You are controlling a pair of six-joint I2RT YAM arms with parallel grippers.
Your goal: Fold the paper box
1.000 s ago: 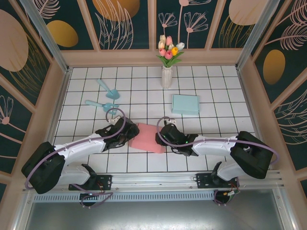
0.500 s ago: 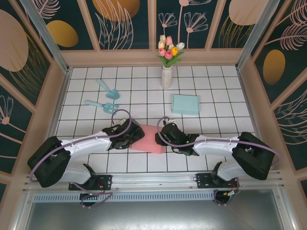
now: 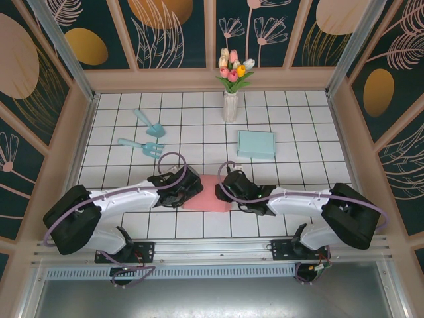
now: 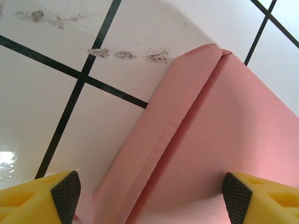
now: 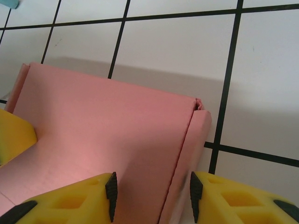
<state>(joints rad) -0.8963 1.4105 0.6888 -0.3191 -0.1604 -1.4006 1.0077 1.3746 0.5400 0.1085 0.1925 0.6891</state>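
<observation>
The pink paper box (image 3: 211, 195) lies flat on the white tiled floor between my two grippers. My left gripper (image 3: 186, 187) hangs over the box's left end. In the left wrist view it (image 4: 152, 198) stands wide open, straddling the box (image 4: 219, 140) and its folded side flap (image 4: 159, 140). My right gripper (image 3: 232, 187) is at the box's right end. In the right wrist view it (image 5: 153, 198) is part-way open, one finger over the box's top (image 5: 107, 135) and the other outside the right side wall (image 5: 191, 154). A yellow finger (image 5: 14, 135) of the left gripper shows at the far side.
A light blue box (image 3: 256, 144) lies behind the right gripper. A teal trowel and a teal garden fork lie at the back left. A vase of tulips (image 3: 230, 99) stands at the back wall. Wooden walls close in the tiled floor (image 3: 298, 126).
My left gripper has moved right, from beside the box's left end to over it, covering more of the pink top. The right gripper has stayed put.
</observation>
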